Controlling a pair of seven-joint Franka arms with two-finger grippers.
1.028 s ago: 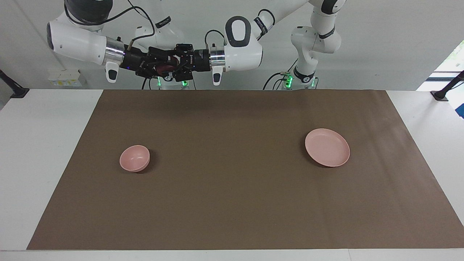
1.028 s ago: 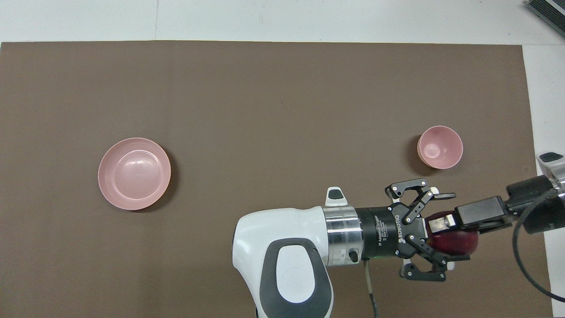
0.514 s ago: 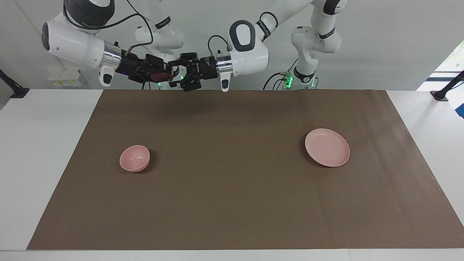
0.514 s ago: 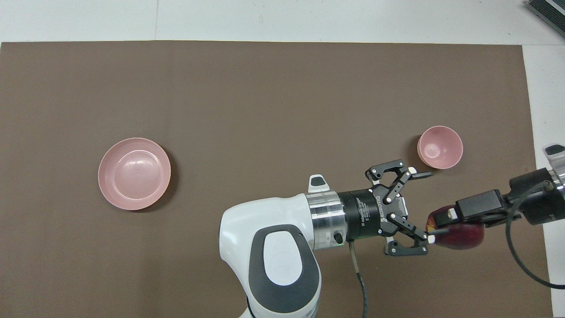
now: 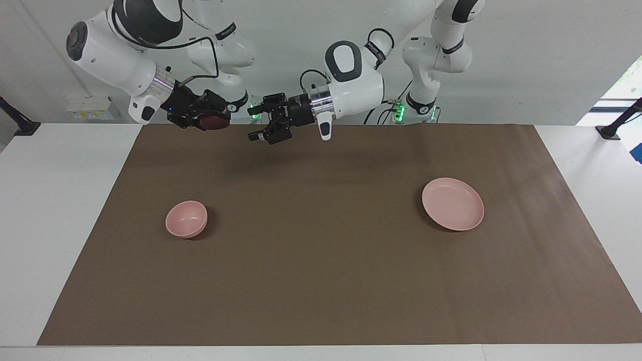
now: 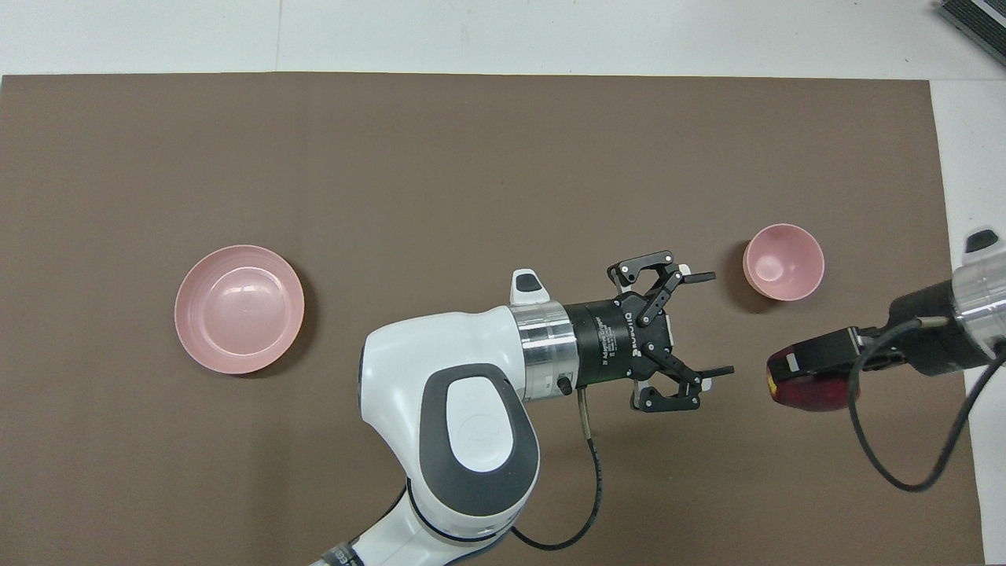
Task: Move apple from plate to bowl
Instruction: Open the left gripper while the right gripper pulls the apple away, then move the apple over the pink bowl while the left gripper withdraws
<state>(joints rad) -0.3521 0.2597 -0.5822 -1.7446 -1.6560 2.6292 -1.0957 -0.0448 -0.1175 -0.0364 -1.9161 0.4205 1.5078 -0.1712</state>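
A robotics lab: two white Franka arms (image 5: 351,75) mounted along one edge of a white table (image 5: 65,200) spread with a brown mat (image 5: 321,281), plain white wall (image 5: 526,60) above them, cables (image 5: 386,108) and green status lights at their bases.

The right gripper (image 5: 213,122) holds the apple (image 5: 212,122) up high. The left gripper (image 5: 257,123) is wide open beside it.

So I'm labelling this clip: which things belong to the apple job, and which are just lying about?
Job:
- small dark red apple, held in the right tool
- deep pale pink bowl, empty
- flat pale pink plate, empty
- left tool, open, holding nothing

Lying about:
- brown table mat
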